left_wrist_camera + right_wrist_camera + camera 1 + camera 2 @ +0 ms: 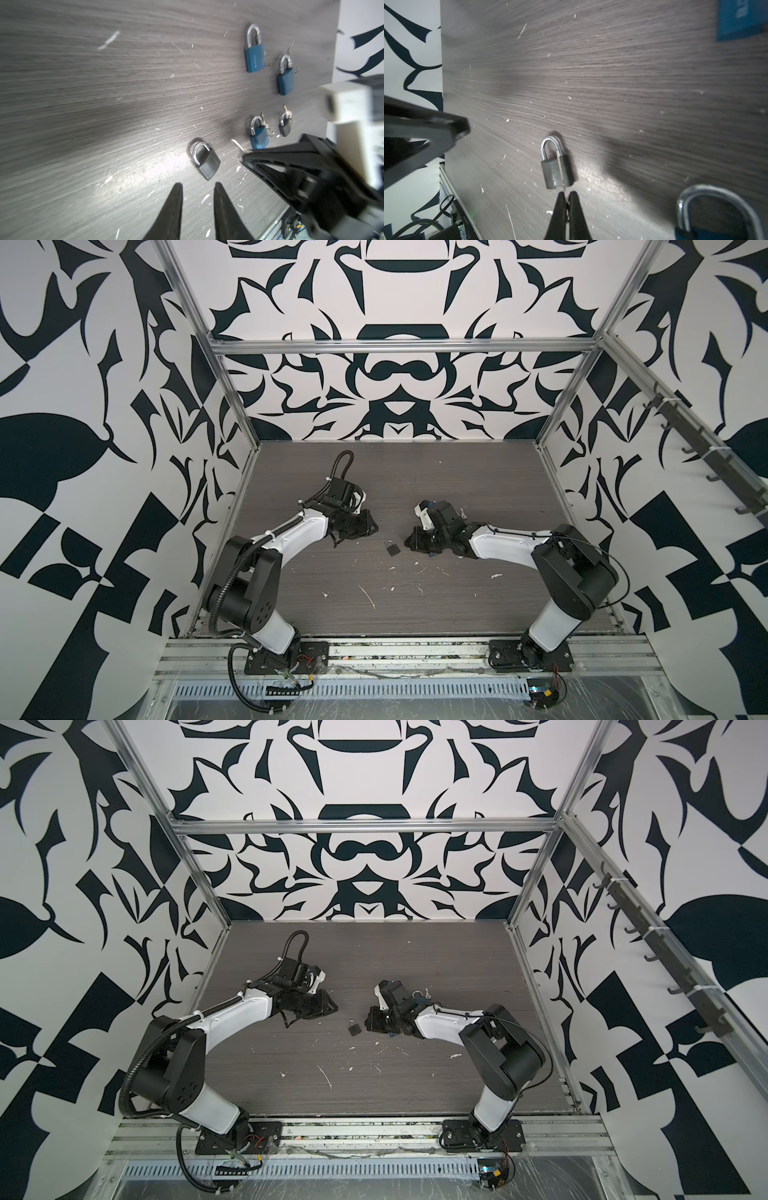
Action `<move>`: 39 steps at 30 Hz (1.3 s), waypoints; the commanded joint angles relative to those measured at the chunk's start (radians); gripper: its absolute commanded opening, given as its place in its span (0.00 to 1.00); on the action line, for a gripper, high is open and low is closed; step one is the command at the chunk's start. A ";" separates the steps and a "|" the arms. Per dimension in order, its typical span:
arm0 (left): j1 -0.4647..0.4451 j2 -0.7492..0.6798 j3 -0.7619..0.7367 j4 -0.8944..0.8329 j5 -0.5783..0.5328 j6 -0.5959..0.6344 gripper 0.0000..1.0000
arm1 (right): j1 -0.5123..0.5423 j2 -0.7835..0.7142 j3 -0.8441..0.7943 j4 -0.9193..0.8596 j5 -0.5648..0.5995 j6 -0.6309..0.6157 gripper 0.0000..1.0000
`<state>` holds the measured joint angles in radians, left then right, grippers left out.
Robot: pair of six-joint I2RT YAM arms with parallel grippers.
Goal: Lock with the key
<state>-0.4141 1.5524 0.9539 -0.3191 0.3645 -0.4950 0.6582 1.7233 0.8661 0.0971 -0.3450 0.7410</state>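
Two-armed: pinches key point(560, 166) in right fingers point(562, 200), blade along padlock point(553, 174) long axis, base nearest; left fingers point(218, 192) parted, empty.

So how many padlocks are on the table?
5. One grey padlock lies alone; three blue padlocks and a small grey padlock cluster to its right. More may be hidden.

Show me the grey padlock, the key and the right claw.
grey padlock point(552, 175), right wrist view, on its body.
key point(236, 143), left wrist view, on its blade.
right claw point(567, 195), right wrist view, midway between its fingertips.
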 commanded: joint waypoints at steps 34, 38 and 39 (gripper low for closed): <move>0.037 -0.192 -0.098 0.161 -0.114 -0.023 0.33 | 0.018 -0.209 0.111 -0.248 0.224 -0.156 0.28; 0.038 -0.248 -0.107 0.202 -0.206 -0.002 0.40 | 0.014 -0.283 0.147 -0.329 0.377 -0.238 0.36; 0.038 -0.261 -0.108 0.216 -0.223 0.009 0.44 | 0.011 -0.295 0.159 -0.346 0.419 -0.259 0.38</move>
<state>-0.3805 1.3327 0.8585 -0.1642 0.2287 -0.5072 0.6701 1.4727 0.9733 -0.1593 -0.0902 0.5800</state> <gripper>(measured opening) 0.421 0.366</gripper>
